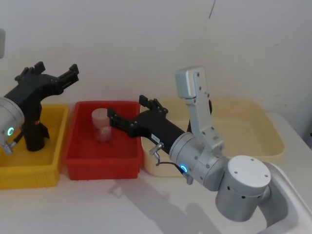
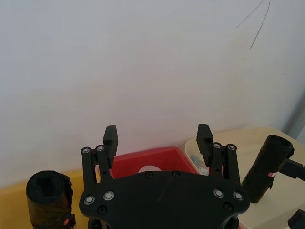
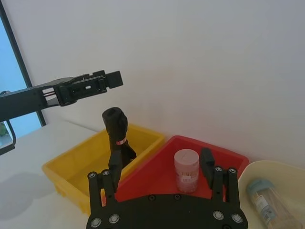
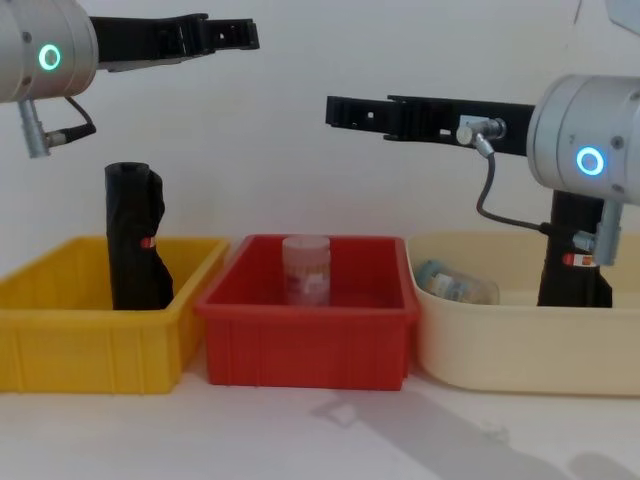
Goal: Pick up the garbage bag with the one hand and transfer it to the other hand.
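Left hand (image 1: 57,72), on the arm with the green ring light, hangs in the upper left of the head view. Its two long black fingers are spread wide and hold nothing. The garbage bag (image 1: 34,129), a tall black roll, stands upright in the yellow bin (image 1: 29,175) at the lower left, directly below and slightly behind this hand. In the chest view the roll (image 4: 130,240) rises above the bin's rim, with the hand (image 4: 225,33) well above it, pointing level toward the middle of the frame. The roll's long axis is vertical while the fingers lie level, so a grasp would likely come from the side after the hand drops down.

Right hand (image 1: 127,109), on the blue-lit arm, reaches across the middle of the head view over the red bin (image 1: 102,168). Its fingers are also wide apart and empty. It is farther from the roll than the left hand. A clear cup (image 1: 101,124) stands in the red bin. A second black roll (image 4: 575,255) stands in the cream tub (image 4: 500,340) at the right of the chest view.
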Tool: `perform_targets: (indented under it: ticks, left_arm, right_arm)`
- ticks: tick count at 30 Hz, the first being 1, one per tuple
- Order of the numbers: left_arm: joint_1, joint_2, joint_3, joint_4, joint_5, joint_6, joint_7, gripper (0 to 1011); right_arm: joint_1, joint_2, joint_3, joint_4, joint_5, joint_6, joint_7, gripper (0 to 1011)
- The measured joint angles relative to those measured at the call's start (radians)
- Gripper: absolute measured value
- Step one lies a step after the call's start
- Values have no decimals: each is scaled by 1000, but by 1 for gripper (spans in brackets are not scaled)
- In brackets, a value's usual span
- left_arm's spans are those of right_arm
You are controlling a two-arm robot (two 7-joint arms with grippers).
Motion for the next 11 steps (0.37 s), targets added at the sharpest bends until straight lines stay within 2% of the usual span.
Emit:
perform_targets:
  ticks: [11]
  left_arm:
    - [0,0,0,0,0,0,0,1001]
  right_arm:
    - [-8,-1,-1,-8,2,-1,0,1001]
